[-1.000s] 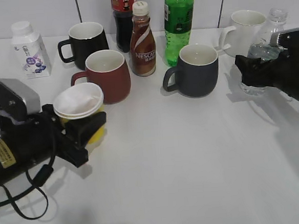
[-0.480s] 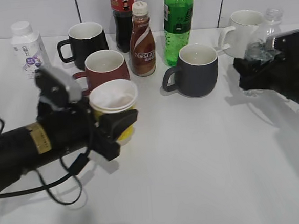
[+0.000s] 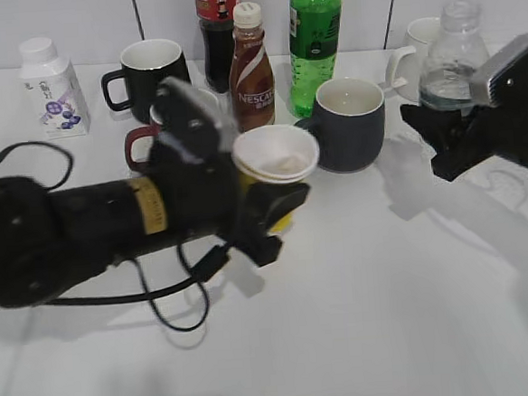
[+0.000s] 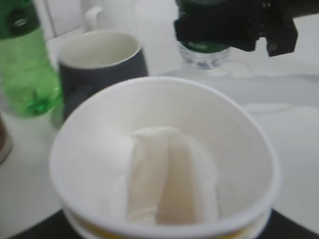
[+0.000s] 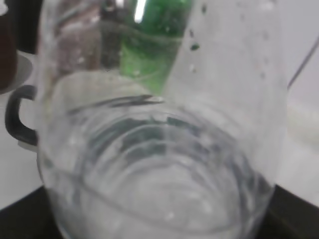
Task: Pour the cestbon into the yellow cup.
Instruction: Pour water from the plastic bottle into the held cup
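Four mugs on the table [image 3: 363, 318]: black [image 3: 150, 65], red [image 3: 142, 143] mostly hidden behind the left arm, grey [image 3: 349, 124], white [image 3: 416, 42] half hidden; four bottles stand behind; left gripper [image 3: 278, 211] clamps the yellow cup [image 3: 275, 156] aloft near the grey mug; right gripper [image 3: 441, 136] grips the cestbon [image 3: 449, 63] upright, its label hidden by the fingers; wrist views blurred.
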You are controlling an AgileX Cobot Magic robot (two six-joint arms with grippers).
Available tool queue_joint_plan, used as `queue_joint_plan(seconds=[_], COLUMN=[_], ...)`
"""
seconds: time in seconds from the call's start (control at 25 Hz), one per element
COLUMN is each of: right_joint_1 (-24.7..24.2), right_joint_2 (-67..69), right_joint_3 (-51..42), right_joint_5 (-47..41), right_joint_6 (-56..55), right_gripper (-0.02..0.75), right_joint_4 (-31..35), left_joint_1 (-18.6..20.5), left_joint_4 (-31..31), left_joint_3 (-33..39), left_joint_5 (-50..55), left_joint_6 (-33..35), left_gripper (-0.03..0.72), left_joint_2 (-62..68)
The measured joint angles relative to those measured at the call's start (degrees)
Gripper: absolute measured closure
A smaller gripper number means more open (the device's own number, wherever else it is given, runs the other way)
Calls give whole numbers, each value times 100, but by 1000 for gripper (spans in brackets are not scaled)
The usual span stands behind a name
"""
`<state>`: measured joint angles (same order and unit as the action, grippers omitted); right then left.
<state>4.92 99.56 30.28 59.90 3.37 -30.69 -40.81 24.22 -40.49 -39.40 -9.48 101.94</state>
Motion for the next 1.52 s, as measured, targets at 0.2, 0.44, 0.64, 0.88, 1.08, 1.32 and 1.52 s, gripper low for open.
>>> queue_joint_plan(seconds=[0.2,0.44,0.64,0.88,1.08,1.32,1.52], right_joint_1=[290,500,500,500,500,500,500], right_joint_2=[-177,-177,-177,-177,-177,-177,-177], right_joint_3=[30,172,423,483,483,483,483], right_joint_5=[-126,-245,-273,-295,-295,-301,-301], right_joint_6=[1316,2693,3574,4336,4714,5176,5459], right_gripper=[266,266,266,266,266,266,266], right_joint_4=[-39,-20,42,67,99,282,348], left_joint_1=[-279,-402,-402,-402,-412,-419,-419], left_joint_4=[6,32,80,235,427,626,794], left_joint_3=[-481,-793,-859,-863,-1027,-1173,-1180], left_joint_5=[356,547,553,552,554,554,537], left_joint_6=[-2,-93,-241,-364,-535,-765,-886], left_gripper=[326,326,327,327,327,327,327], left_joint_2=[252,462,462,462,466,466,466])
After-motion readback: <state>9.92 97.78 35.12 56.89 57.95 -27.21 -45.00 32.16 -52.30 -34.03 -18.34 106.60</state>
